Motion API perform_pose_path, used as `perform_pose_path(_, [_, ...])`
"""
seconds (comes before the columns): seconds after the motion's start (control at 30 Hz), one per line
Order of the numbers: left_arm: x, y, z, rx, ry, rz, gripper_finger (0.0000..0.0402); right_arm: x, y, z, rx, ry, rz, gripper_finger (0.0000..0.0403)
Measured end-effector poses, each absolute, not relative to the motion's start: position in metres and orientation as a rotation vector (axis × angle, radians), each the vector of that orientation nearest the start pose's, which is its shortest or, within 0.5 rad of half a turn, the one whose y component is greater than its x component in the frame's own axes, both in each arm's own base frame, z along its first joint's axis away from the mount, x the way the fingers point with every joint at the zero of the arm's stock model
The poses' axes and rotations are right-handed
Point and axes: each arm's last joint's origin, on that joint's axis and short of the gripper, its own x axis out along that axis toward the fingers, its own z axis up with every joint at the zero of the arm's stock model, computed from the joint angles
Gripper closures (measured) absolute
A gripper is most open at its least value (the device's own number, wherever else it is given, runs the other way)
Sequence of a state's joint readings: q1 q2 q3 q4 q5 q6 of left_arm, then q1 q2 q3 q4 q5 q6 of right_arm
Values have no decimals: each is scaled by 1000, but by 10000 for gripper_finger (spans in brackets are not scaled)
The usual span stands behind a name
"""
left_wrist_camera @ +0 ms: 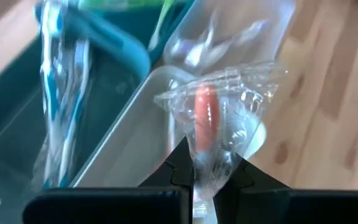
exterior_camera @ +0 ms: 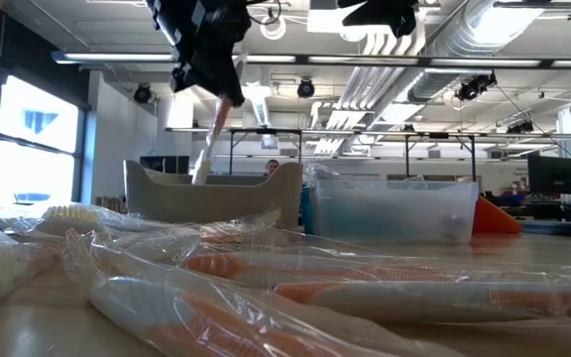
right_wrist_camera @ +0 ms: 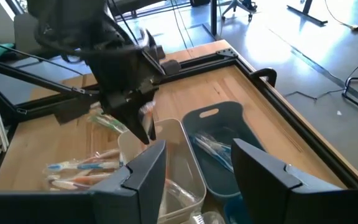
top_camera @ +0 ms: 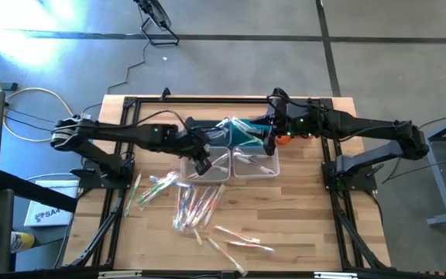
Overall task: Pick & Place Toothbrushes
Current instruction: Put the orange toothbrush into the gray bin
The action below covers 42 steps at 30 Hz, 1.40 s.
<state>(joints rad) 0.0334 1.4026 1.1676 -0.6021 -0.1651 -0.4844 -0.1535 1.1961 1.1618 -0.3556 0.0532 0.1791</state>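
Note:
Many wrapped toothbrushes [top_camera: 186,203] lie loose on the wooden table's near half. One of them, with a pink-red handle [left_wrist_camera: 206,115], is in my left gripper [top_camera: 202,165], which is shut on it above the left clear bin [top_camera: 217,172]. My left gripper [right_wrist_camera: 143,127] also shows in the right wrist view. My right gripper [right_wrist_camera: 201,171] hovers open and empty above the teal bin [right_wrist_camera: 219,140], which holds green toothbrushes [right_wrist_camera: 211,149]. My left gripper pinches the pink-red toothbrush's clear wrapper [left_wrist_camera: 205,167] between its two fingers, at one end of the toothbrush. The fingers slant downward from the table's left. The toothbrush [exterior_camera: 209,144] hangs tilted below them, lifted clear of the table, over the clear bin [exterior_camera: 216,193].
A second clear bin [top_camera: 255,165] with a few toothbrushes stands to the right of the first. Teal bins [top_camera: 242,132] stand behind both. An orange cloth [top_camera: 283,140] lies beside them, under my right arm. A black frame [top_camera: 130,108] edges the table.

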Motion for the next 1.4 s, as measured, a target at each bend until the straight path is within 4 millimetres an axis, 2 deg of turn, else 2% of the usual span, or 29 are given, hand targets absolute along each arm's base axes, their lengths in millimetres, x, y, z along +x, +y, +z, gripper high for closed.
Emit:
perform_pose_path(0.2, [299, 15, 279, -409, 841, 412, 380, 256, -41, 363, 196, 383, -239, 230])
perform_pose_path(0.57, [299, 17, 252, -425, 1026, 492, 382, 256, -41, 362, 196, 389, -240, 230])
perform_pose_path(0.77, [308, 23, 249, -439, 988, 476, 382, 255, -41, 361, 197, 405, -242, 230])
perform_pose_path(1.23, [310, 28, 244, -448, 1019, 454, 381, 255, -41, 361, 197, 409, -242, 230])
perform_pose_path(1.4, [310, 28, 244, -445, 1019, 451, 343, 255, -41, 361, 197, 409, -242, 230])
